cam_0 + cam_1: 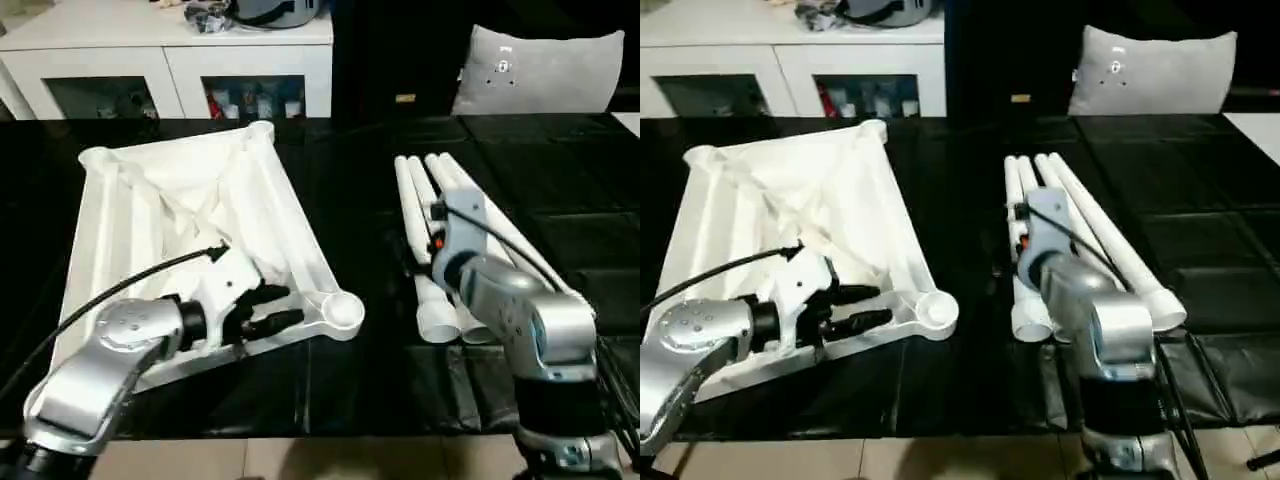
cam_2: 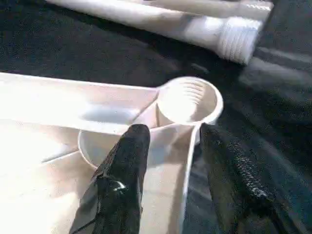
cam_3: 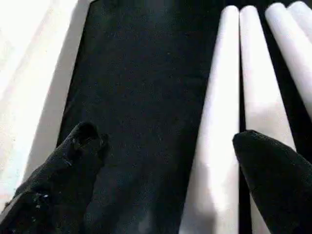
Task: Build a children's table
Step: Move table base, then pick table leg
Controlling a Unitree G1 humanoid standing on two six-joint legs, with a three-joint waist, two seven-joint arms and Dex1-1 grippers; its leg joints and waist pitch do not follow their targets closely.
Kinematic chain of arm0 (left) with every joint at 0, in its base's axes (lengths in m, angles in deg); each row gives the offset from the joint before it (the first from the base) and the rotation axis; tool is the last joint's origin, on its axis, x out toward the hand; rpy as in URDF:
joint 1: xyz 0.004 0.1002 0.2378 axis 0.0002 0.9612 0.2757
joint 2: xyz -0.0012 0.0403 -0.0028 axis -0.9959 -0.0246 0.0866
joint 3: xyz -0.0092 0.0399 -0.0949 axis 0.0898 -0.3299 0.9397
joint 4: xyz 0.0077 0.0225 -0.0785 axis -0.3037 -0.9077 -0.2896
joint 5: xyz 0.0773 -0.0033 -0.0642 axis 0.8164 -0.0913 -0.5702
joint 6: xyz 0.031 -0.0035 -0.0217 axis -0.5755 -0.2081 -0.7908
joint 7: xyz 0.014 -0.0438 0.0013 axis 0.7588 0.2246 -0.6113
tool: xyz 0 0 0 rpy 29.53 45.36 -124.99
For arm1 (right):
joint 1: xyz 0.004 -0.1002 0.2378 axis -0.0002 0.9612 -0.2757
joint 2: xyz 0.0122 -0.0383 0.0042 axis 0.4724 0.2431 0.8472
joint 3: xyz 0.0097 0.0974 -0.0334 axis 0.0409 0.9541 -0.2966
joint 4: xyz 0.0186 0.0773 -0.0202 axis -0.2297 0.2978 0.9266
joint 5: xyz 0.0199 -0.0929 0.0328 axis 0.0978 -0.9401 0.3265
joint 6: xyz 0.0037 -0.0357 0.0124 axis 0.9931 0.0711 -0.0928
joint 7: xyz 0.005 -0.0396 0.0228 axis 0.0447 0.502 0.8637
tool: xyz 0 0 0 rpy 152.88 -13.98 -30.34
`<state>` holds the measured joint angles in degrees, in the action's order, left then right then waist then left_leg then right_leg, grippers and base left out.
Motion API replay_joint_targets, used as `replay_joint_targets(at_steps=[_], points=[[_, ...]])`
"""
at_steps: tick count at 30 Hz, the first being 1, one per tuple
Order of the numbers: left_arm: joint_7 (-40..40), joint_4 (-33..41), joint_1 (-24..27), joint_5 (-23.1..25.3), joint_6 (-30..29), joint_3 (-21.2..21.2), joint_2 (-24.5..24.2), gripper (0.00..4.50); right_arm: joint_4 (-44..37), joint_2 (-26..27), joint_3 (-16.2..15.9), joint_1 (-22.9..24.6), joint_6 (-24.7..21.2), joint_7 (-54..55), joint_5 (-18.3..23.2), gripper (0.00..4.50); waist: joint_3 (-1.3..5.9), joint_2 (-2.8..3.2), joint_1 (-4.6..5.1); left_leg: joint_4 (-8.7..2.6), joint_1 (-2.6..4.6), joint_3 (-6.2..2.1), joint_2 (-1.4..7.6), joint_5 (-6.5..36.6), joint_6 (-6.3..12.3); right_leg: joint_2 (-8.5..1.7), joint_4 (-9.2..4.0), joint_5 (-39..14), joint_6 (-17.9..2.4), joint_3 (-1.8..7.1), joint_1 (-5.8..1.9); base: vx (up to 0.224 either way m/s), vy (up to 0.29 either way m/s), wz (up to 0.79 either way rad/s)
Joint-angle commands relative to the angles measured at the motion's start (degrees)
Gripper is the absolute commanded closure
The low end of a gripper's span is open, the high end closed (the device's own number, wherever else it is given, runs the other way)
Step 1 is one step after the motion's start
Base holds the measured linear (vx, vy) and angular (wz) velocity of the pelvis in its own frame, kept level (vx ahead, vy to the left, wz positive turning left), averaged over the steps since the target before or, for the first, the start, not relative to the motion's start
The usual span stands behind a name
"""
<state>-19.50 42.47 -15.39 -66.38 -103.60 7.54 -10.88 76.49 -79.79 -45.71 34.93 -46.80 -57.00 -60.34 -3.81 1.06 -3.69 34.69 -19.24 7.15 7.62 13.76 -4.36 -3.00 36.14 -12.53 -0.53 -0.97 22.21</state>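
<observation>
**White table top steadied on the left, legs waiting under the right arm**

White plastic, the upturned table top [image 1: 190,240] is the landmark: it lies ribbed side up on the black tabletop [image 1: 350,390], and everything else is placed from it. Beyond its far edge stands a white cabinet [image 1: 165,60] with shelves. To its right, across a strip of bare black surface, the four legs [image 1: 450,240] lie side by side, their long axes running away from the robot, threaded ends nearest it.

The left gripper [image 2: 170,146] sits at the top's near right corner, just short of the round corner socket [image 2: 187,100]; its fingers [image 2: 126,165] are partly open and straddle the rim wall there, not visibly clamped on it.

The right gripper [image 3: 165,146] hovers over the legs, fingers spread wide and holding nothing, the innermost leg [image 3: 214,122] lying lengthwise between them. That arm is plainly the nearer one for a pickup, and the socket lies leftward of the legs.
</observation>
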Motion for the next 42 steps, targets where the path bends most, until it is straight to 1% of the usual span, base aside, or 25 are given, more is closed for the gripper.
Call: replay_joint_targets(at_steps=[1, 4, 5, 6, 8, 9, 10, 12, 14, 15, 16, 18, 19, 20, 21, 23, 26, 27, 28, 29, 31, 33, 36, 38, 42], points=[[-1.9, 1.4, -1.5, 0.9, -0.7, -0.5, 0.3, 2.21, 1.0, 0.4, 0.0, -1.1, 0.0, 0.3, -0.5, 0.0, 3.62, -0.1, -0.22, -4.15, -0.83, -0.4, 3.39, -1.8, -0.94, -4.14, -3.37, 0.3, -12.1, 2.63, -3.22, 0.0, 0.0, 0.0], [-2.2, 1.8, -1.6, 0.4, -1.8, -0.4, 0.6, 2.21, 1.9, 1.0, 0.6, -1.8, 0.0, 0.7, -0.3, 0.0, 3.68, -0.37, -0.23, -4.03, -0.96, -0.39, 3.24, -3.2, -0.56, -4.12, -3.17, 3.0, -12.3, 2.55, -3.37, 0.0, 0.0, 0.0], [-2.2, 2.2, -1.5, 0.2, -2.1, -0.5, 0.5, 2.21, 2.2, 1.1, 0.9, -2.2, -0.5, 1.1, -0.3, 0.0, 3.71, -0.96, -0.12, -3.99, -1.1, -0.26, 3.21, -3.5, -0.2, -4.15, -3.17, 3.3, -12.3, 2.63, -3.57, 0.0, 0.0, 0.0], [-2.2, 2.0, -1.5, 0.3, -1.9, -0.4, 0.4, 2.21, 2.1, 0.8, 0.7, -2.4, -0.9, 1.1, -0.4, 0.0, 3.71, -0.77, -0.24, -3.99, -1.1, -0.31, 3.2, -3.7, -0.1, -4.22, -3.12, 3.2, -12.3, 2.61, -3.58, 0.0, 0.0, 0.0], [-2.3, 2.1, -1.4, 0.5, -1.6, -0.4, 0.3, 2.21, 1.9, 0.3, 0.3, -2.6, -1.4, 1.1, -0.8, 0.0, 3.7, -0.8, -0.22, -3.92, -1.08, -0.24, 3.18, -4.0, 0.17, -4.12, -3.18, 2.3, -11.9, 2.59, -3.5, 0.0, 0.0, 0.0], [-3.0, 0.8, -1.4, 2.1, 0.2, -0.8, 0.2, 2.21, 2.6, -2.0, -1.5, -2.5, -1.1, 0.9, -2.6, 0.0, 3.63, -0.71, -0.26, -3.95, -1.11, -0.31, 3.2, -3.8, 0.11, -4.08, -3.25, 1.8, -11.8, 2.51, -3.44, 0.0, 0.0, 0.0], [-2.9, 0.6, -1.5, 2.3, 0.6, -1.0, 0.1, 2.21, 2.9, -2.4, -1.7, -2.4, -1.2, 0.7, -2.8, 0.0, 3.61, -0.75, -0.26, -3.93, -1.03, -0.28, 3.21, -3.5, 0.02, -3.99, -3.36, 1.4, -11.6, 2.46, -3.42, 0.0, 0.0, 0.0], [-2.3, 0.4, -1.7, 2.4, 0.9, -1.5, -0.2, 2.21, 3.4, -2.8, -1.6, -2.3, -1.7, 0.2, -2.5, 0.0, 3.63, -0.43, -0.35, -3.89, -0.97, -0.23, 3.18, -2.9, -0.21, -4.08, -3.36, 0.9, -11.4, 2.59, -3.39, 0.0, 0.0, 0.0], [-2.0, 0.5, -2.0, 1.8, 0.6, -1.8, -0.2, 2.21, 3.7, -2.3, -0.6, -2.4, -2.4, 0.6, -2.1, 0.0, 3.67, -0.58, -0.36, -3.92, -0.98, -0.22, 3.21, -2.7, -0.24, -4.14, -3.31, 0.9, -11.7, 2.62, -3.38, 0.0, 0.0, 0.0], [-2.0, 0.4, -2.2, 1.5, 0.3, -1.8, -0.2, 2.21, 3.9, -1.8, -0.2, -2.4, -3.1, 0.8, -1.6, 0.0, 3.69, 0.13, -0.29, -3.82, -0.92, -0.26, 3.19, -2.6, -0.46, -4.05, -3.25, 1.3, -12.0, 2.6, -3.23, 0.0, 0.0, 0.0], [-1.6, 0.5, -2.3, 1.0, -0.1, -1.7, -0.2, 2.21, 3.9, -1.4, -0.1, -2.5, -3.7, 1.1, -1.6, 0.0, 3.68, -0.11, -0.21, -3.84, -0.94, -0.22, 3.18, -2.7, -0.48, -3.99, -3.3, 1.7, -12.1, 2.59, -3.29, 0.0, 0.0, 0.0], [-0.8, 0.4, -2.3, 0.0, -1.1, -1.7, -0.1, 1.95, 4.3, -0.6, 0.2, -2.8, -4.7, 1.7, -1.3, 0.0, 3.82, -0.24, -0.17, -3.8, -1.06, -0.29, 3.16, -3.5, -0.59, -4.02, -3.07, 3.3, -12.5, 2.57, -3.53, 0.0, 0.0, 0.0], [-0.5, 0.3, -2.3, -0.1, -1.0, -1.9, -0.1, 1.88, 4.9, 0.0, 0.3, -2.9, -4.6, 1.7, -1.1, 0.0, 3.83, 0.02, -0.15, -3.74, -1.01, -0.31, 3.14, -3.7, -0.65, -4.02, -2.99, 3.8, -12.7, 2.53, -3.46, 0.0, 0.0, 0.0], [-0.5, 0.3, -2.3, 0.0, -1.0, -2.0, -0.1, 1.85, 5.1, 0.2, 0.5, -3.0, -4.6, 1.7, -0.8, 0.0, 3.86, -0.08, -0.08, -3.75, -0.96, -0.27, 3.17, -3.4, -0.77, -4.01, -3.02, 3.8, -13.0, 2.52, -3.43, 0.0, 0.0, 0.0], [-0.5, 0.5, -2.2, 0.2, -0.9, -2.1, -0.1, 1.74, 5.6, 0.9, 1.0, -3.2, -5.0, 1.6, -0.3, 0.0, 3.85, 0.11, -0.1, -3.75, -0.97, -0.27, 3.2, -3.1, -0.74, -4.05, -3.0, 3.9, -13.2, 2.55, -3.45, 0.0, 0.0, 0.0], [-0.4, 0.8, -2.0, 0.0, -1.3, -2.2, -0.1, 1.49, 6.1, 1.0, 0.8, -3.5, -5.6, 1.5, -0.4, 0.0, 3.87, 0.07, -0.08, -3.74, -0.95, -0.29, 3.19, -3.2, -0.78, -3.98, -3.0, 4.0, -13.3, 2.51, -3.51, 0.0, 0.0, 0.0], [-0.2, 1.0, -1.9, -0.2, -1.5, -2.1, -0.3, 1.45, 6.5, 1.1, 0.5, -3.7, -6.1, 1.5, -0.6, 0.0, 3.85, 0.02, -0.12, -3.76, -0.92, -0.28, 3.25, -3.1, -0.99, -4.0, -3.0, 3.9, -13.2, 2.48, -3.5, 0.0, 0.0, 0.0], [-0.1, 1.2, -1.7, -0.4, -1.7, -2.2, -0.4, 1.24, 6.9, 0.9, 0.0, -3.8, -6.4, 1.6, -1.1, 0.0, 3.86, -0.01, -0.11, -3.77, -0.9, -0.29, 3.23, -2.9, -1.1, -4.0, -3.01, 3.6, -13.1, 2.47, -3.53, 0.0, 0.0, 0.0], [0.0, 1.2, -1.6, -0.5, -1.8, -2.3, -0.6, 1.04, 7.5, 0.8, -0.5, -4.0, -6.1, 2.2, -2.0, 0.0, 3.84, -0.37, -0.11, -3.81, -0.92, -0.22, 3.23, -2.9, -1.04, -4.02, -3.09, 3.4, -13.1, 2.48, -3.54, 0.0, 0.0, 0.0], [-0.1, 1.1, -1.3, -0.3, -1.8, -2.4, -0.9, 1.04, 8.0, 0.9, -0.8, -4.4, -5.8, 2.6, -2.5, 0.0, 3.83, -0.4, -0.16, -3.82, -0.99, -0.24, 3.21, -3.1, -1.03, -4.07, -3.06, 3.2, -13.0, 2.5, -3.59, 0.0, 0.0, 0.0], [-0.4, 1.6, -0.7, -0.5, -2.2, -1.9, -1.5, 0.98, 8.2, 1.1, -0.7, -6.0, -4.8, 3.8, -3.3, 0.0, 3.83, -0.81, -0.12, -3.86, -1.05, -0.21, 3.13, -3.3, -0.88, -4.1, -3.06, 2.4, -12.7, 2.49, -3.61, 0.0, 0.0, 0.0], [-0.6, 1.8, -0.4, -0.7, -2.4, -1.5, -1.6, 0.59, 7.5, 0.9, -1.1, -6.2, -5.3, 3.6, -3.4, 0.0, 3.77, -0.6, -0.25, -3.83, -0.95, -0.15, 3.22, -3.3, -0.71, -4.08, -3.05, 1.9, -12.3, 2.51, -3.4, 0.0, 0.0, 0.0], [-0.5, 1.8, 0.2, -0.4, -2.3, -1.3, -2.1, 0.49, 6.1, 0.9, -0.9, -6.2, -6.9, 4.0, -3.3, 0.0, 3.76, -0.96, -0.29, -3.88, -0.96, -0.14, 3.26, -3.6, -0.43, -4.05, -3.02, 2.3, -12.1, 2.5, -3.43, 0.0, 0.0, 0.0], [-0.3, 2.0, 0.4, -0.8, -2.7, -1.1, -2.0, 0.18, 6.3, 1.1, -0.2, -6.0, -7.0, 4.4, -3.4, 0.0, 3.8, -0.75, -0.31, -3.83, -0.9, -0.14, 3.21, -3.9, -0.42, -4.06, -2.99, 2.4, -11.9, 2.48, -3.32, 0.0, 0.0, 0.0], [-0.6, 2.0, 0.3, -1.0, -2.7, -1.2, -2.2, 0.05, 7.9, 1.1, 0.0, -5.4, -7.1, 4.6, -3.7, 0.0, 3.75, -0.81, -0.33, -3.91, -0.87, -0.13, 3.23, -3.1, -0.69, -4.08, -3.06, 1.6, -11.9, 2.48, -3.26, 0.0, 0.0, 0.0]])
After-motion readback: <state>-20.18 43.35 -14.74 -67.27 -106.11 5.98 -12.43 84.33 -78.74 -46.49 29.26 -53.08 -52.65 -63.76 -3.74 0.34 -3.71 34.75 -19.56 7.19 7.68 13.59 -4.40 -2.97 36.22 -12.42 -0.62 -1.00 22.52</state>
